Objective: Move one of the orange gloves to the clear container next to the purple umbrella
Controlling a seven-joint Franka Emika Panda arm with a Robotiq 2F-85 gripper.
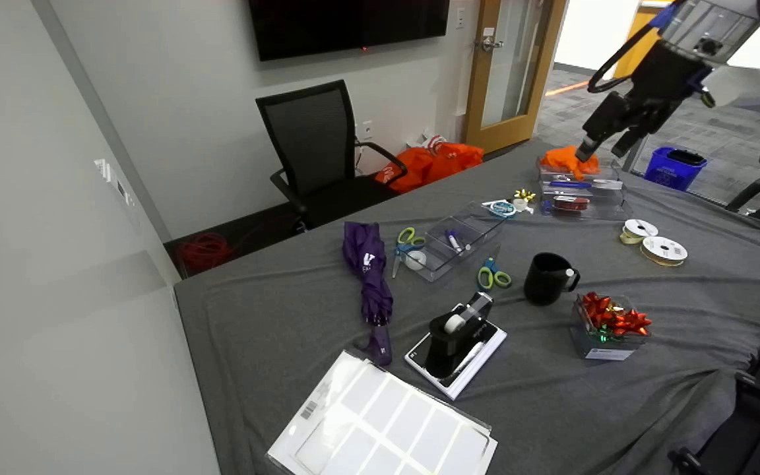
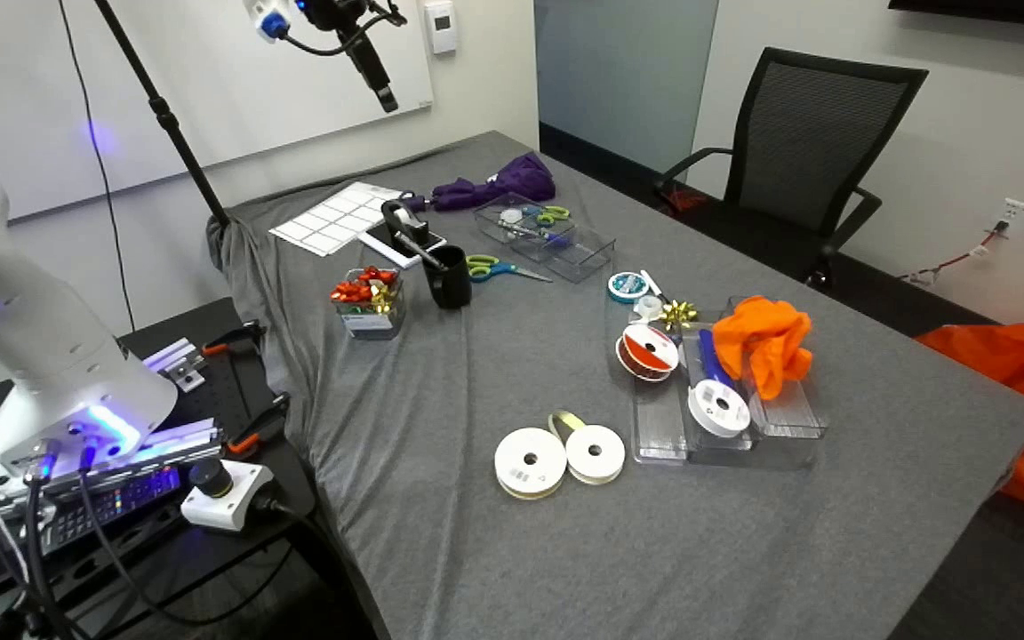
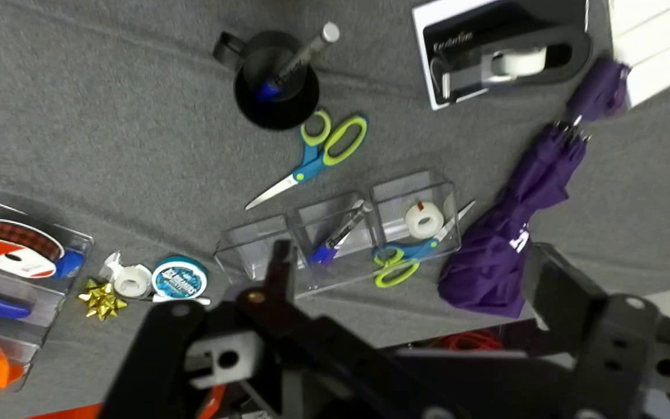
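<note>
While the black two-fingered gripper (image 1: 601, 152) hangs high above the grey cloth-covered bench (image 2: 654, 551), its fingers stand wide apart and nothing is held between them. The crumpled bright-orange fabric glove (image 2: 763, 342) lies well away from it, in the clear plastic organizer (image 2: 659, 431) that stands at the opposite side from the folded purple fabric umbrella (image 3: 489, 256). In an exterior view the fingertips seem to overlap the glove, but I take this for the line of sight only, because in the wrist view the glove is cut by the left edge. Nearer to the middle of that view is the three-compartment clear plastic container (image 3: 253, 238), just beside the umbrella, where the glove should arrive. The coming move turns, in my judgement, on going sideways first: away from the umbrella, past the shiny gold bow (image 3: 101, 299), and only then down upon the glove. Since the fabric is bunched, I cannot say for certain which way its long axis runs, or whether it is one glove or two; a raised fold I would judge the easiest part to pinch.
</note>
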